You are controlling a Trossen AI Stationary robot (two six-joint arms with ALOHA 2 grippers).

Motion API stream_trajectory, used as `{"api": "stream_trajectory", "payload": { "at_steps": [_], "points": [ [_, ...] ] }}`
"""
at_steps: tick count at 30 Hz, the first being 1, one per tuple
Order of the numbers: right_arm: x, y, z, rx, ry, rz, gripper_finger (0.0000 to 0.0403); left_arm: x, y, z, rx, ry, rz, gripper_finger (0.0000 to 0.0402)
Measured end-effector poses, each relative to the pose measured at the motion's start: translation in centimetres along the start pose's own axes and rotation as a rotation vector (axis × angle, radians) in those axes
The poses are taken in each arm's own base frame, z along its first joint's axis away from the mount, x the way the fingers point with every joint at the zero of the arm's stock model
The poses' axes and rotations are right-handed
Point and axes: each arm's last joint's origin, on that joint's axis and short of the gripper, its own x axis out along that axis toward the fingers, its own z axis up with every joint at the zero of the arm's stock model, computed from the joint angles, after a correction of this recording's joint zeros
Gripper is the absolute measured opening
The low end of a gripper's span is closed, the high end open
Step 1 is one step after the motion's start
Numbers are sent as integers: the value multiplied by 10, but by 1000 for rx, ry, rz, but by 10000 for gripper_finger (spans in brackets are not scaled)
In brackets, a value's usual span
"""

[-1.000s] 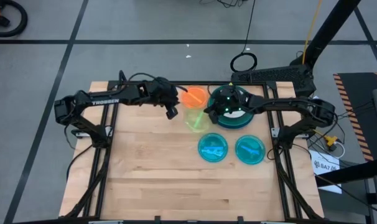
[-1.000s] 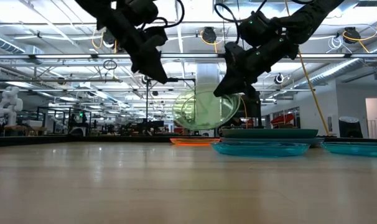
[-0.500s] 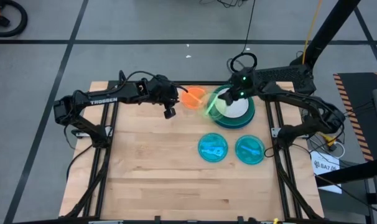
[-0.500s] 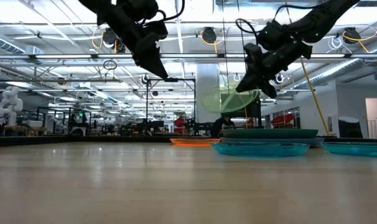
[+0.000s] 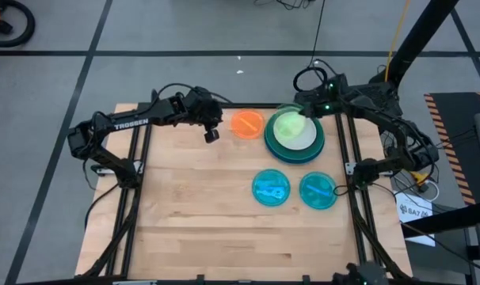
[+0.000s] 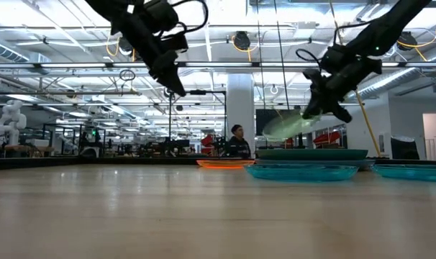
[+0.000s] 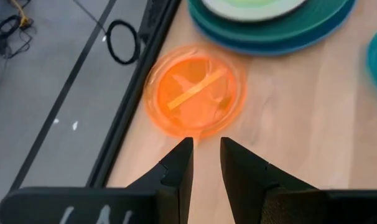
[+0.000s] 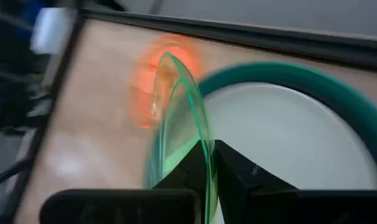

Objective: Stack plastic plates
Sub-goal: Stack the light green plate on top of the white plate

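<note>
Lime plate now over stack, tilted

Two cyan plates, one orange

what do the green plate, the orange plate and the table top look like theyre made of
Green plate: thin see-through plastic, glossy; the surface behind shows through it. Orange plate: likely the same clear tinted plastic, shiny, with wood visible underneath. Table top: pale wood strips, matte, looks like butcher block.
</note>
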Motion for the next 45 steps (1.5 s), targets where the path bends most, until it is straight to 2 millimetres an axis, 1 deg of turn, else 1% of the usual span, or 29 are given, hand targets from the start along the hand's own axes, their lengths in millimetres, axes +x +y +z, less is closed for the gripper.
{"api": "stream_trajectory", "payload": {
  "at_steps": [3, 6, 11, 14, 17, 22, 27, 31, 36, 41, 45],
  "points": [
    [-4, -10, -4, 36, 22, -109, 16, 0, 12, -6, -15, 31, 20, 88],
    [-6, -15, -10, 56, 62, -185, 16, 1, 23, -13, -35, 47, 31, 88],
    [-6, -16, -11, 71, 78, -191, 16, 3, 38, -27, -80, 52, -18, 88],
    [-6, -16, -11, 70, 77, -192, 16, 5, 43, -36, -102, 64, -21, 88],
    [-6, -16, -11, 83, 71, -211, 17, 6, 48, -39, -97, 54, -14, 88],
    [-6, -16, -11, 94, 69, -220, 40, 5, 60, -37, -69, -7, 35, 88],
    [-6, -16, -11, 104, 67, -223, 76, 3, 69, -43, -94, 14, 51, 88],
    [-6, -16, -11, 118, 61, -225, 103, 2, 74, -46, -120, 20, 63, 88],
    [-6, -17, -10, 115, 51, -243, 127, 2, 73, -48, -145, 38, 57, 88],
    [-6, -17, -10, 119, 50, -242, 138, 2, 72, -50, -154, 62, 46, 88],
    [-6, -17, -10, 117, 46, -242, 139, 2, 72, -50, -157, 63, 45, 88]
  ]
}}
